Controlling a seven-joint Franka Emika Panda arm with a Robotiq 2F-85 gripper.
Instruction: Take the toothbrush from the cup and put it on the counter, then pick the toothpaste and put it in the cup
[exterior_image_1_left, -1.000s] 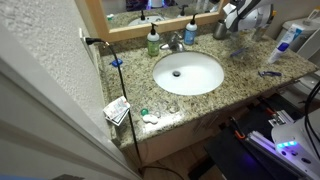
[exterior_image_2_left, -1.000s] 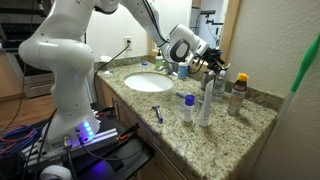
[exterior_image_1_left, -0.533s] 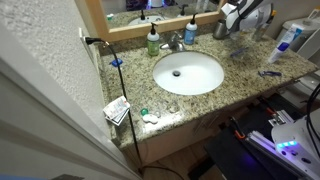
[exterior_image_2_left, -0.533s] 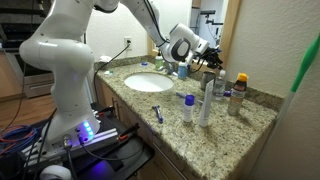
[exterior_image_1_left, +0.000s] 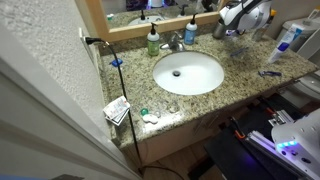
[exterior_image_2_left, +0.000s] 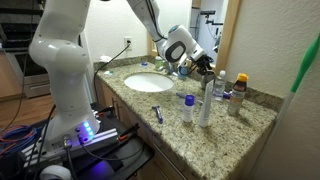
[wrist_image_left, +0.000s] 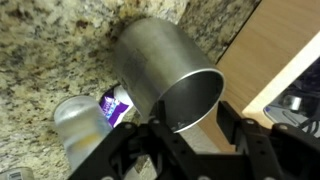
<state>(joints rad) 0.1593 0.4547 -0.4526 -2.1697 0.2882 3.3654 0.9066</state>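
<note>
The arm has shifted. In an exterior view its white links stand straighter than half a second ago, and the black gripper (exterior_image_2_left: 207, 66) has tipped a touch downward over the back corner of the speckled beige-brown granite counter (exterior_image_2_left: 200, 135).

Closest in, on the wrist view, the jaws are partly open with nothing pinched. The open mouth of the dull grey metal cup (wrist_image_left: 150, 60) shows right between them. The toothbrush I cannot make out.

It's tight quarters here: a clear plastic bottle stands just beside the cup, and the wooden mirror frame (wrist_image_left: 275, 50) is close behind.

Farther out there's bare granite beside the oval white sink (exterior_image_1_left: 188, 72), where a small dark blue item (exterior_image_1_left: 268, 72) lies unmoved.
</note>
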